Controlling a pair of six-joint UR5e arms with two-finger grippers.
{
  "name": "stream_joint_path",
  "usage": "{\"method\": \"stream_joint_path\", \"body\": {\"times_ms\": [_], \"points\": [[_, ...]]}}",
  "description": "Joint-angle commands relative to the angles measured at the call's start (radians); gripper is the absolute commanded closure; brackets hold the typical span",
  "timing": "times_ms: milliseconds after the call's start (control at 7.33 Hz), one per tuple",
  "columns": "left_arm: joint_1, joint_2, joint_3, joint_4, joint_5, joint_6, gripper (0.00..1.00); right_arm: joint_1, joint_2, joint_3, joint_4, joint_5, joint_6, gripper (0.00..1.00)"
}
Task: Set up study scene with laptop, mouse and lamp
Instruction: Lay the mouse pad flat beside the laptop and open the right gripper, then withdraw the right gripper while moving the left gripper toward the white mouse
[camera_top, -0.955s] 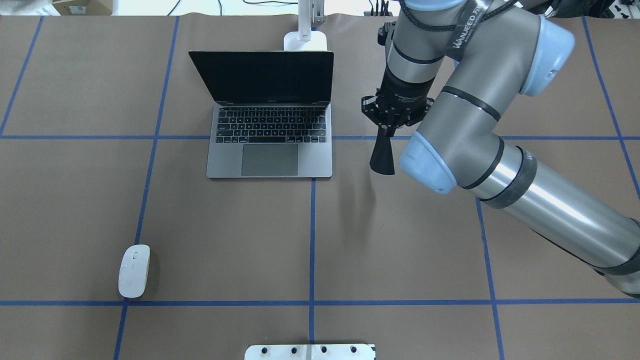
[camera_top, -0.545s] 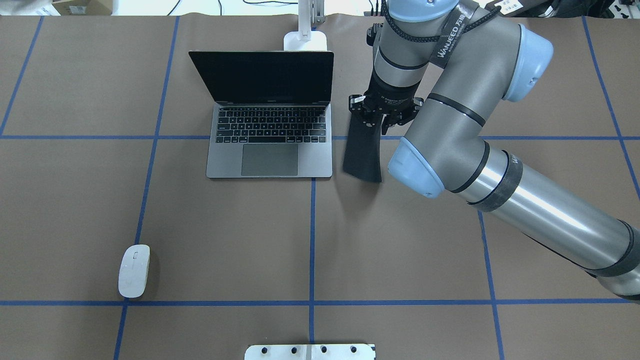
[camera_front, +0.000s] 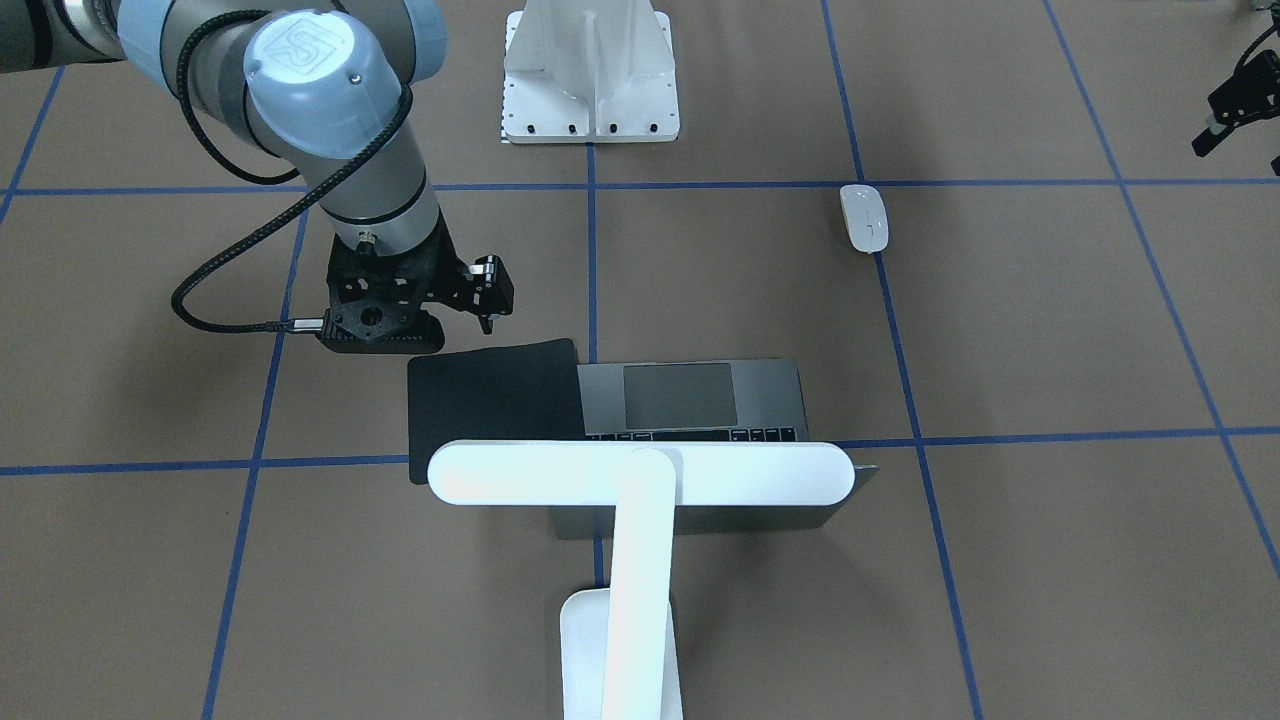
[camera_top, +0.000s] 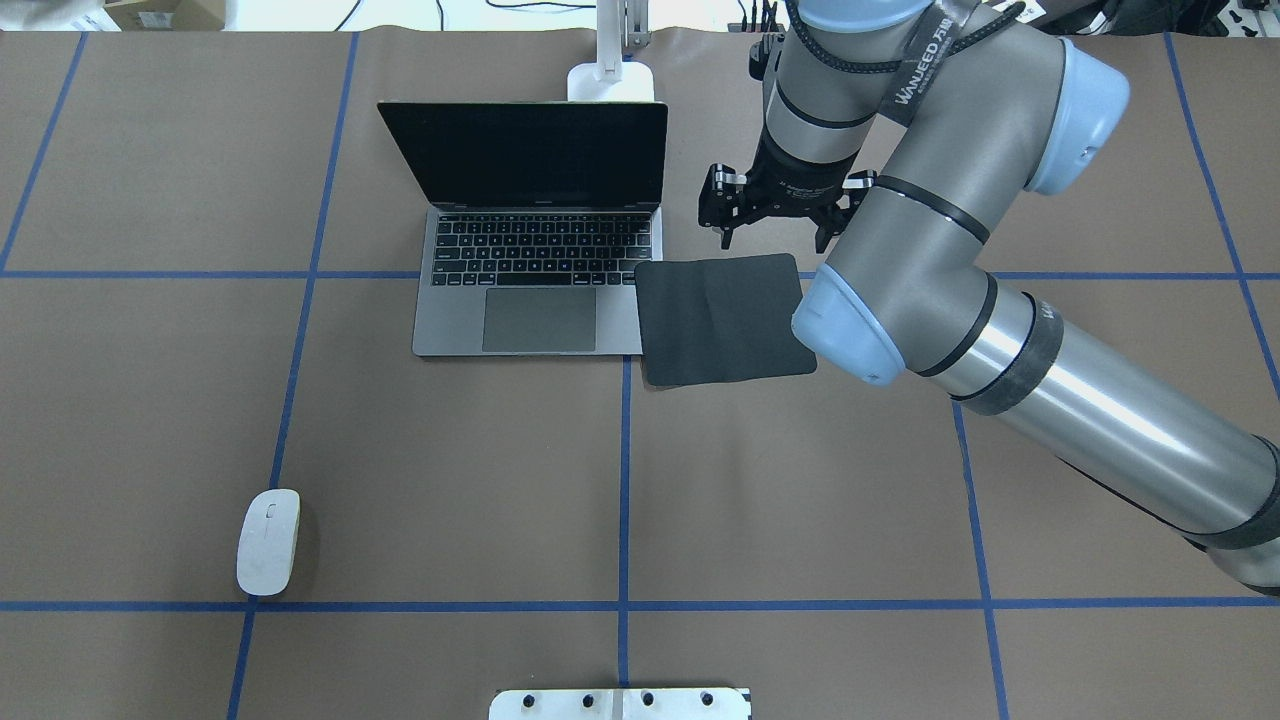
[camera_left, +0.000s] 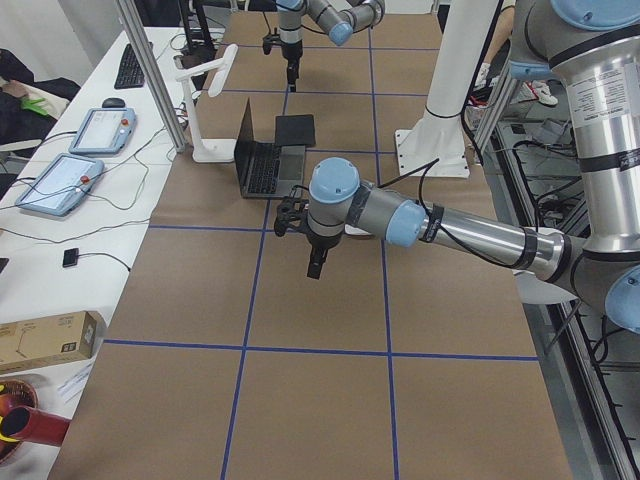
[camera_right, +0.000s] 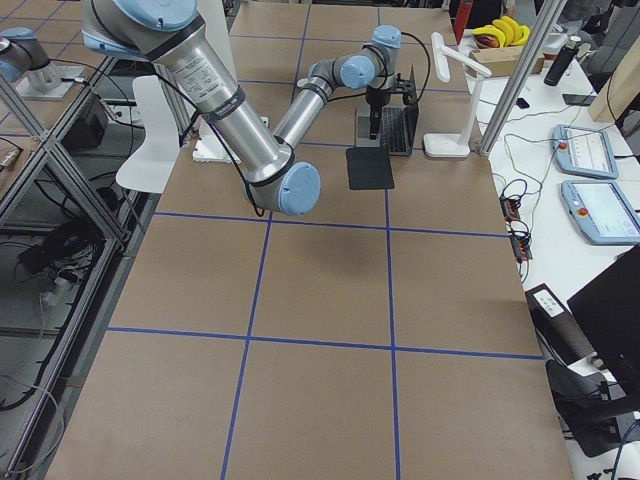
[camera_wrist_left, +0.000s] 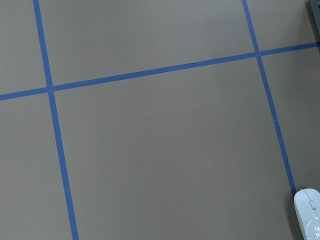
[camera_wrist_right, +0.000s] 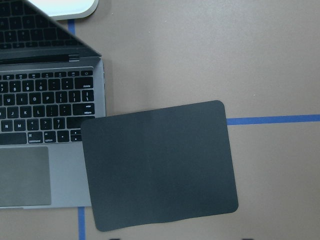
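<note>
Black mat lay flat, overlapping the open laptop at its edge, lamp behind. Right tool hung spread and empty beside the mat. Mouse lay well apart. Left tool: open and empty.

a strap on the right arm reads "wanjeed"; its blue joint cap shows "ur".
</note>
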Motion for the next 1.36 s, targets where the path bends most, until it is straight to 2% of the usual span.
{"method": "stream_joint_path", "body": {"times_ms": [0,273,682,818,1227], "points": [[-0.002,-0.003,0.0,0.03,0.0,-0.012,0.0,0.039,-0.13,0.095,-0.005,0.009,-0.06,0.0],[-0.002,-0.003,-0.005,0.032,0.013,-0.096,0.0,0.069,-0.245,0.157,-0.006,0.009,-0.087,0.0],[0.031,-0.021,-0.008,0.026,0.062,-0.294,0.0,0.1,-0.36,0.172,-0.032,0.01,-0.138,0.0],[0.06,-0.036,-0.015,0.024,0.06,-0.37,0.0,0.118,-0.441,0.207,-0.057,0.01,-0.242,0.0],[0.21,-0.093,-0.016,0.018,0.097,-0.578,0.0,0.238,-0.563,0.221,-0.088,-0.003,-0.544,0.0]]}}
